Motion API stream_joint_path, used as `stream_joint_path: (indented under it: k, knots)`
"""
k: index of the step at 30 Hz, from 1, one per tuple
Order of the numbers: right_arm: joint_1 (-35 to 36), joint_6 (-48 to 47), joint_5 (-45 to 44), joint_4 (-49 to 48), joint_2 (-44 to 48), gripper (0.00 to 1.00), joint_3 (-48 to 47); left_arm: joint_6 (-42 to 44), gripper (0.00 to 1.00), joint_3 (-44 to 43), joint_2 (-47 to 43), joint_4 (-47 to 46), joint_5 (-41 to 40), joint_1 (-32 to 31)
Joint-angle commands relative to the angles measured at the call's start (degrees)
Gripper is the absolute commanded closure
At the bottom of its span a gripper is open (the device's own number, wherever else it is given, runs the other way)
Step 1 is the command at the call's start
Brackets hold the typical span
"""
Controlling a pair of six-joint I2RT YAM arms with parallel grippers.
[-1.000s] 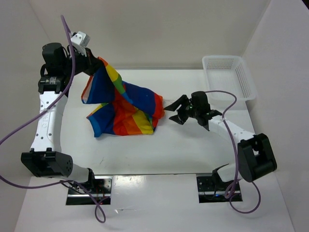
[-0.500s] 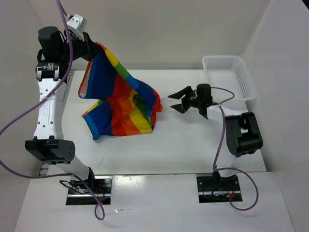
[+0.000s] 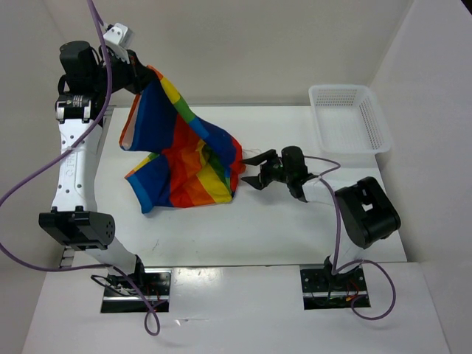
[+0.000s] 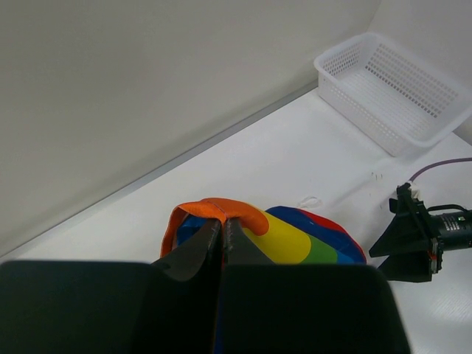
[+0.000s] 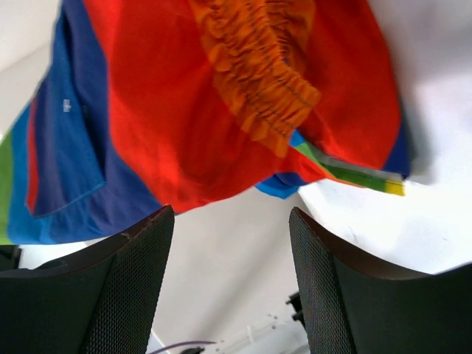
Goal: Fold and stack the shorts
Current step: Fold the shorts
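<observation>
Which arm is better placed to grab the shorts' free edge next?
Right, probably. The right gripper is open, low beside the shorts; the left gripper is shut on their raised corner.

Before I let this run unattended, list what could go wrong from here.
The left gripper is shut on only a thin edge of the shorts, so the hanging cloth may slip free. The open right gripper, beside the bunched lower part on the table, may catch several layers.
</observation>
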State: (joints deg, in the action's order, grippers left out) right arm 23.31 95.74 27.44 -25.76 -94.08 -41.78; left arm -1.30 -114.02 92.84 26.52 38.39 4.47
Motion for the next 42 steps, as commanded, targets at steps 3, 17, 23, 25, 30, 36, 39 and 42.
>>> stream_joint_path:
  k: [3,17,23,25,30,36,39,42]
  knots:
    - [0.8,5.5,-2.9,-8.0,-1.8,0.31,-1.4,1.3,1.00,0.0,-0.8,-2.8,0.9,-0.2]
    - [3.1,11.9,-6.1,-14.5,-8.6,0.26,-2.9,1.3,1.00,-0.5,-0.8,-2.8,0.9,-0.2]
    - [3.7,11.9,-13.2,-15.0,-10.0,0.37,-3.6,1.3,1.00,-1.0,-0.8,-2.8,0.9,-0.2]
    - [3.7,11.4,-14.5,-15.0,-9.5,0.46,-3.6,1.3,1.00,-1.0,-0.8,-2.8,0.9,-0.2]
    - [3.1,8.6,-16.5,-12.6,-9.5,0.70,-5.7,1.3,1.00,-1.0,-1.3,-2.8,0.9,-0.2]
    - [-1.1,0.7,-19.0,-2.9,-4.0,0.91,-8.9,1.3,1.00,-1.0,-1.9,-2.8,1.4,-0.2]
    - [-5.7,-9.3,-19.0,9.0,1.9,0.97,-14.1,1.3,1.00,-1.0,-2.4,-2.8,0.8,-0.2]
    - [-12.0,-24.3,-13.2,22.9,5.7,0.98,-23.8,1.3,1.00,-1.0,-3.0,-2.3,0.3,0.4]
